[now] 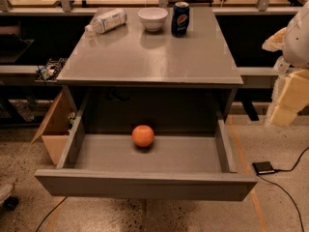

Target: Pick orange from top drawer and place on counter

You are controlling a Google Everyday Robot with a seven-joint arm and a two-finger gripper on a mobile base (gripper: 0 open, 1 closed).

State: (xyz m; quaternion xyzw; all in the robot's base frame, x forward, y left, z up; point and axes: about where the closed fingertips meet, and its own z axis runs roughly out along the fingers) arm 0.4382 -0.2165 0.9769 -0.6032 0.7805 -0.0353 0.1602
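The orange (143, 136) lies in the open top drawer (145, 183), near the middle of its back part. The drawer is pulled out toward me from under the counter (149, 57). My gripper (284, 111) hangs at the right edge of the view, to the right of the cabinet, at about the height of the counter's front edge. It is well away from the orange and nothing shows in it.
On the counter's far end lie a plastic bottle (107, 21) on its side, a white bowl (152, 18) and a blue soda can (180, 18). A cardboard box (54, 129) stands left of the drawer. A small black device (263, 167) with a cable lies on the floor at right.
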